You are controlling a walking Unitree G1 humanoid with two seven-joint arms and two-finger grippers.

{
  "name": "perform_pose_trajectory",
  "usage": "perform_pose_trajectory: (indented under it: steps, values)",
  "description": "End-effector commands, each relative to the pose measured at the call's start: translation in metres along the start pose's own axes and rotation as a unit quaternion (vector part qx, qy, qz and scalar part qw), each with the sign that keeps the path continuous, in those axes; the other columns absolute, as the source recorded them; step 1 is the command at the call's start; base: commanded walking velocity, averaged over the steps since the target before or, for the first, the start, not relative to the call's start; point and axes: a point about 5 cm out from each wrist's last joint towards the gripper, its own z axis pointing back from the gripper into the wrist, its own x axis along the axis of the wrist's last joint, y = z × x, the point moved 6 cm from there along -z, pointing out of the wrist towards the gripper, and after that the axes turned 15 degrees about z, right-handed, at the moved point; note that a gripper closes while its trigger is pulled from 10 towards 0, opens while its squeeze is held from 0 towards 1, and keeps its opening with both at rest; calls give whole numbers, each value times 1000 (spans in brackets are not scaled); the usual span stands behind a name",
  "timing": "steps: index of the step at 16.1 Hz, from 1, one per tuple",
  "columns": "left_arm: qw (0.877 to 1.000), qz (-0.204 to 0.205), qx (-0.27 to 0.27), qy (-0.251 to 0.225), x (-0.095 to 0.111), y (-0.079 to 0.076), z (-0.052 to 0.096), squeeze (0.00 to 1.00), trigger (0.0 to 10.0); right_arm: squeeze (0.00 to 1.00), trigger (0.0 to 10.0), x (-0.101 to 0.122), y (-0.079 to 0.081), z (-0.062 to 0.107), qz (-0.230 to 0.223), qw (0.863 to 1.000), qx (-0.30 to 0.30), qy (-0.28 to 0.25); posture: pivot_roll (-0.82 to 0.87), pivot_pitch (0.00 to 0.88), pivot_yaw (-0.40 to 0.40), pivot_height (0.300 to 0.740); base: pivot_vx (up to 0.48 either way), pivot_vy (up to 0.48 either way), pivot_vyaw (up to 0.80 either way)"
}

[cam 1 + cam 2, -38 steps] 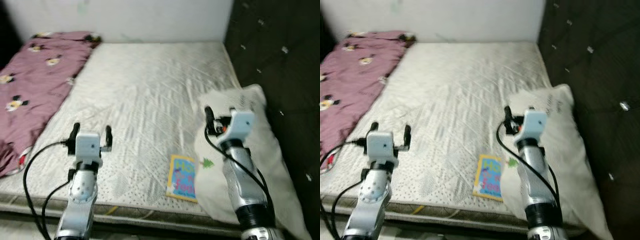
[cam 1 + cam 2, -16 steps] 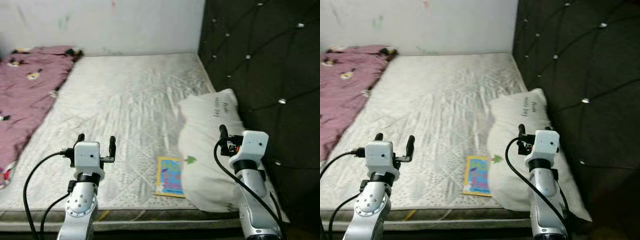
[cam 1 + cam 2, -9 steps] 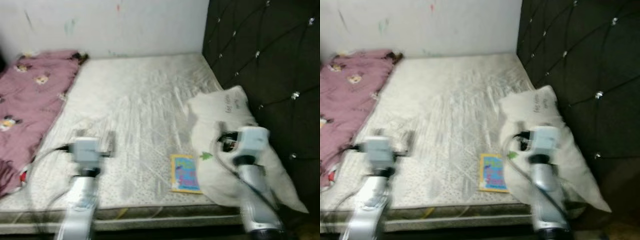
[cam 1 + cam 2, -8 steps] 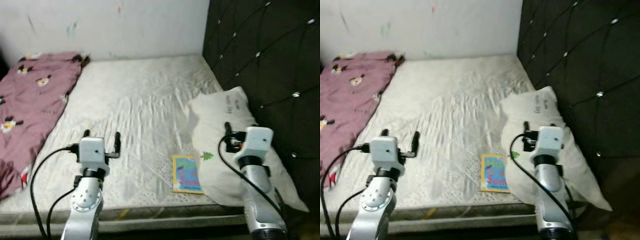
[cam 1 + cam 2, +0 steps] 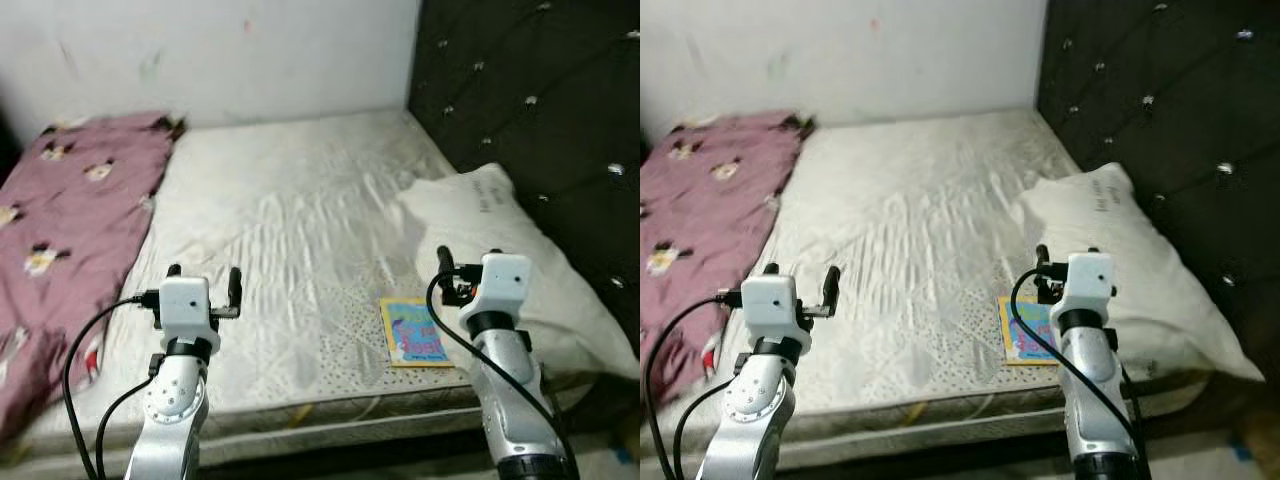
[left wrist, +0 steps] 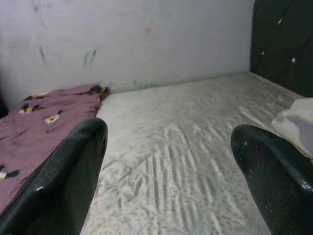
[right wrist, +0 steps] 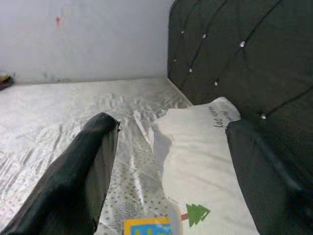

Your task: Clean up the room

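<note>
1. Book-shaped flat item, a thin yellow-bordered picture book with a blue cover (image 5: 415,331), lay flat on the bare white quilted mattress (image 5: 300,220) near its front edge, toward the headboard side.
2. The book's far edge sat just beside, possibly tucked slightly under, the large white pillow with a small green tree print (image 5: 520,270); from the right wrist view the tree mark (image 7: 197,213) showed just beside the book's corner (image 7: 146,227).
3. That pillow lay along the mattress's right side against the dark tufted headboard with shiny buttons (image 5: 540,90).
4. The right gripper (image 5: 1065,262) was raised over the mattress's front edge, just above the book and the pillow's near end, touching neither; its two black fingers (image 7: 93,171) stood wide apart with nothing between them.
5. The left gripper (image 5: 203,283) hovered over the front left part of the mattress, well apart from the book; its fingers (image 6: 68,176) were likewise spread wide and held nothing.
6. A crumpled mauve blanket with small cartoon-figure prints (image 5: 70,210) covered the mattress's left side, spilling over the front edge.
7. Behind the bed stood a white wall with faint smudges (image 5: 220,55).
8. Black cables (image 5: 85,350) looped from each silver wrist.
</note>
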Motion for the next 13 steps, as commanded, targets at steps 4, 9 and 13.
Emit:
perform_pose_trajectory:
  steps: [4, 9, 13]
  values:
    - [1000, -6, 16, 0, 2, 10, 0, 0, 10000, 0, 10000, 13, 15, 1, -5, 999, 30, -27, 3, 9, 47, 740, 0, 480, 0]
    - [1000, 0, 19, 8, -1, 10, 1, 0, 10000, 0, 10000, 12, 21, 4, -21, 998, 48, -23, -1, 20, 46, 740, 0, 480, 0]
    - [1000, 6, 22, 13, -3, 11, 1, 0, 10000, 0, 10000, 11, 23, 5, -23, 998, 53, -21, -1, 22, 44, 740, 0, 480, 0]
